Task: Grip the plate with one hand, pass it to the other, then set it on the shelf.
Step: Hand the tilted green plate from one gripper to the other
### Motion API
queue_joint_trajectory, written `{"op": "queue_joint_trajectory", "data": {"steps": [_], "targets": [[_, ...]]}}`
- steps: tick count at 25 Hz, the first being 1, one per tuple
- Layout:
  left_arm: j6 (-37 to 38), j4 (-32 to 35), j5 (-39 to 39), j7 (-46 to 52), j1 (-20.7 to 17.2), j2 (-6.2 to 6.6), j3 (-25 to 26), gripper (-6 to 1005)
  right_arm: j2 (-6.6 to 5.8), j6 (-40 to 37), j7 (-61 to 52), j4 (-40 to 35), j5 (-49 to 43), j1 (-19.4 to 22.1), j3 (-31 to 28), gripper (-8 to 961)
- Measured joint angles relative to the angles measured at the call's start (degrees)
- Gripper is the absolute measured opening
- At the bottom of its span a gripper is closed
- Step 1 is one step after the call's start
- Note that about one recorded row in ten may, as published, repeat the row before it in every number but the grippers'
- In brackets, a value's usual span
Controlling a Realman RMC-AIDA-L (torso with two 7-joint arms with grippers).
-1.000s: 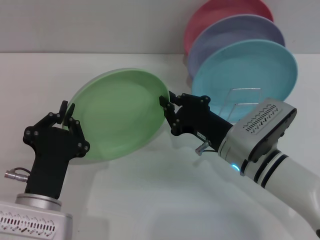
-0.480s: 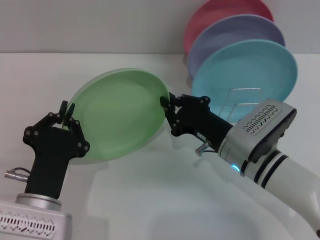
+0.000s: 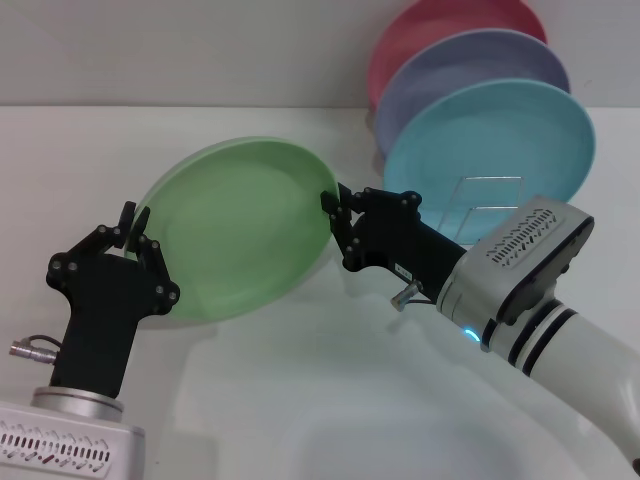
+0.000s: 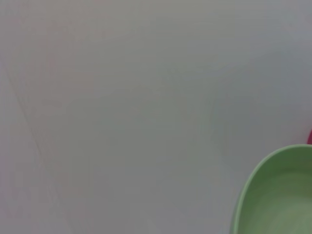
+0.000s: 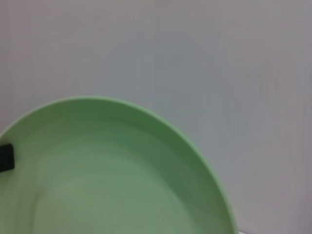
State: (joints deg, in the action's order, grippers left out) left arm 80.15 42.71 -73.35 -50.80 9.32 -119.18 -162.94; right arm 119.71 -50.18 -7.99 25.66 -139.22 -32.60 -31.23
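The left gripper (image 3: 133, 228) pinches the near-left edge of the plate (image 3: 240, 230), its fingers closed over the rim, while the right gripper (image 3: 335, 215) is clamped onto the opposite edge, so both hold the light green disc at once, tilted up off the white table (image 3: 300, 400) between the two arms. I judge this to be the middle of the handover: the receiving hand has hold and the giving hand has not yet let go. Which hand gives and which receives cannot be read from the poses alone, though the right one is closer to the shelf (image 3: 490, 200). The plate looks like thin matte plastic, light and stiff, unlikely to break but liable to pivot or slip in a single rim pinch, so the hold belongs well over the raised lip rather than at its very tip. Behind the right arm the wire rack already carries a sky-blue plate (image 3: 500, 140), a lavender plate (image 3: 480, 60) and a pink plate (image 3: 440, 25) standing on edge; the free loops show in front of the blue one.
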Motion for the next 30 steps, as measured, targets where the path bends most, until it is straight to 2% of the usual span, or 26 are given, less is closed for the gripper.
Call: {"op": "queue_joint_trajectory", "data": {"steps": [30], "targets": [[-0.2, 0.0, 0.2, 0.1, 0.0, -0.01, 0.0, 41, 0.0, 0.0, 0.1, -0.2, 0.0, -0.4, 0.4, 85]]}}
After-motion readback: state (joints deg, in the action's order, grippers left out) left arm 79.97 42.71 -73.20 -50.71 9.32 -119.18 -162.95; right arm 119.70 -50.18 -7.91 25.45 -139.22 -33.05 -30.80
